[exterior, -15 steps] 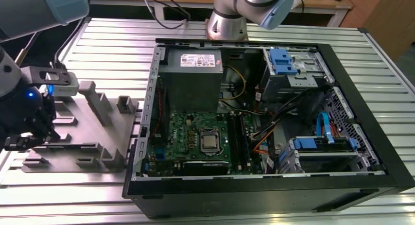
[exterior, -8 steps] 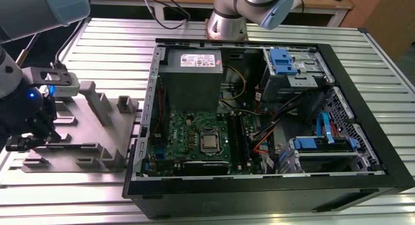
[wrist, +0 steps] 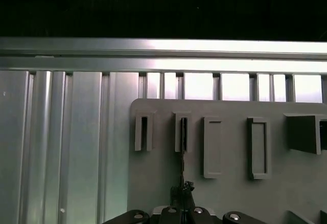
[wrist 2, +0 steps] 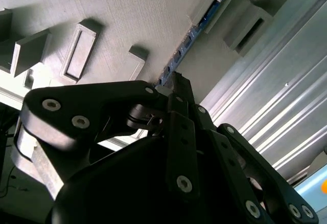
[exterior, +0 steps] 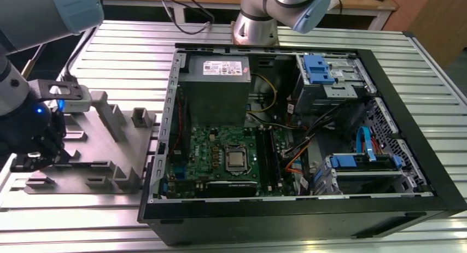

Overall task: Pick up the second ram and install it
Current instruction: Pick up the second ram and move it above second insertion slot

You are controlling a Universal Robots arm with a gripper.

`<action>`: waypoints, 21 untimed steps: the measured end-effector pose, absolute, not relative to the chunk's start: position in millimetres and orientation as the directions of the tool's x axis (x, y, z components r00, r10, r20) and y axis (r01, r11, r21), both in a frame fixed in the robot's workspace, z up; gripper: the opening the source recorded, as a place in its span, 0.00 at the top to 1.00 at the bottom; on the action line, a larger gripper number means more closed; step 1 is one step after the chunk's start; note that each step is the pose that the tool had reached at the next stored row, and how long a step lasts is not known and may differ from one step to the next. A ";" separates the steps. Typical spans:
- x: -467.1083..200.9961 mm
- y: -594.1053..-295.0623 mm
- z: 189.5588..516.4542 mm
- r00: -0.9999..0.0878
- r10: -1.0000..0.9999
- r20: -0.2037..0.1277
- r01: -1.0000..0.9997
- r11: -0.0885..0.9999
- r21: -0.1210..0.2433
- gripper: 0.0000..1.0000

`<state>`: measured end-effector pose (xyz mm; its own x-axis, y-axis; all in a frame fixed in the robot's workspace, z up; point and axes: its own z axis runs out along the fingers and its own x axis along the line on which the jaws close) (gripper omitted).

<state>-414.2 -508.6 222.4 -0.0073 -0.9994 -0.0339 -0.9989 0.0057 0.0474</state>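
The second ram (wrist 2: 190, 36) is a thin dark board seen edge-on, standing in a slotted holder on the grey fixture plate (exterior: 102, 154). In the first wrist view the second ram (wrist: 182, 150) runs as a narrow dark line from a holder slot down toward my fingertips. My gripper (wrist 2: 171, 80) is shut near one end of it, with the black fingers (wrist 2: 180, 132) pressed close together. In the exterior view my gripper (exterior: 40, 154) hangs low over the plate's edge at the exterior view's left. The gripper (wrist: 182, 192) tips meet with nothing between them.
The open computer case (exterior: 408, 127) lies to the exterior view's right of the plate, with the green motherboard (exterior: 215, 149) and its long black slots (exterior: 267, 154) inside. Grey upright blocks (exterior: 111, 113) stand on the plate. Ribbed aluminium table (exterior: 131, 51) surrounds everything.
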 end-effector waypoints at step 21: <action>-415.9 -507.7 214.8 -0.007 -0.999 -0.034 -0.999 0.006 0.047 0.80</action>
